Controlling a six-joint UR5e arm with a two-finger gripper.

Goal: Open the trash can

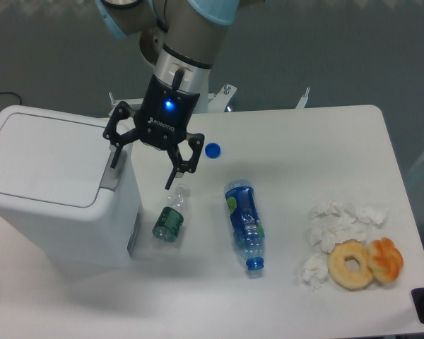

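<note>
Spread wide with nothing between its fingers, the claw (141,166) hangs over the right edge of the trash can (56,183), one finger just above the grey tab (112,173) at the lid's right side and the other out over the table (304,141). That trash can, a big white box with its flat lid down, sits at the left end of the table. Just to its right a small clear bottle (171,217) with a dark green label lies on its side, right below the claw's outer finger. A loose blue cap (213,150) rests on the table a little right of the claw. Further right a blue bottle (244,223) lies on its side, neck pointing toward the near edge. Crumpled white tissues (336,226) sit near the right end, with a ring doughnut (351,264) touching them and an orange pastry (386,258) just beside it.
</note>
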